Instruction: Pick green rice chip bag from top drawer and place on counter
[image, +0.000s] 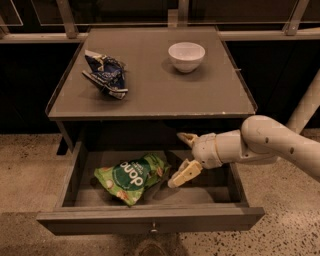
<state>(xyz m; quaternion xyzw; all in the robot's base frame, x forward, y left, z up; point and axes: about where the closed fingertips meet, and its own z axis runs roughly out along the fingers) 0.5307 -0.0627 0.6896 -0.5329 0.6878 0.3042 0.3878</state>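
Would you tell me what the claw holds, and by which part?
Nothing; the claw is open over the top drawer, beside the green rice chip bag.

Grey table (150, 95) w/ thin raised rim, two things on it. Crumpled blue-and-white snack bag (106, 75) on L side, white bowl (186, 56) upright at rear R, well apart. Gripper (175, 160) is below table's front edge, inside the open top drawer (150, 220), jaws spread.
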